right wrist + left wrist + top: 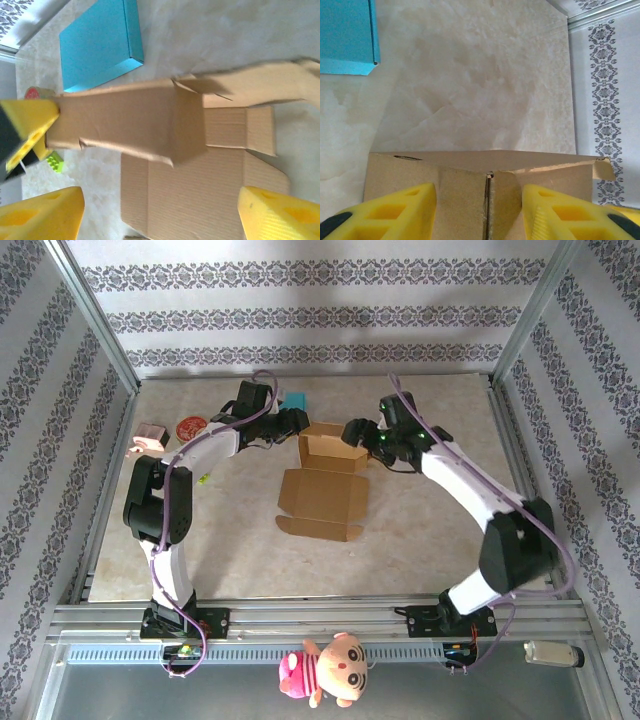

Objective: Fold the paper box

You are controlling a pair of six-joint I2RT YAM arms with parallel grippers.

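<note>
The brown paper box (322, 480) lies mid-table, its far half raised into walls (330, 445) and its lid flat toward me. My left gripper (292, 425) is at the box's left wall. In the left wrist view its yellow fingers (395, 210) sit either side of a folded cardboard corner (487, 195) and press on it, so the left gripper (479, 212) is shut on it. My right gripper (362, 435) hovers at the box's right side. Seen from the right wrist, the right gripper (162, 215) stands wide open above the flat lid (200, 195), touching nothing.
A blue flat box (295, 400) lies just behind the left gripper. A red round tin (190, 425) and a pink object (150, 437) sit at the far left, with a small green brick (55, 161) nearer. A plush doll (330, 670) lies beyond the near rail.
</note>
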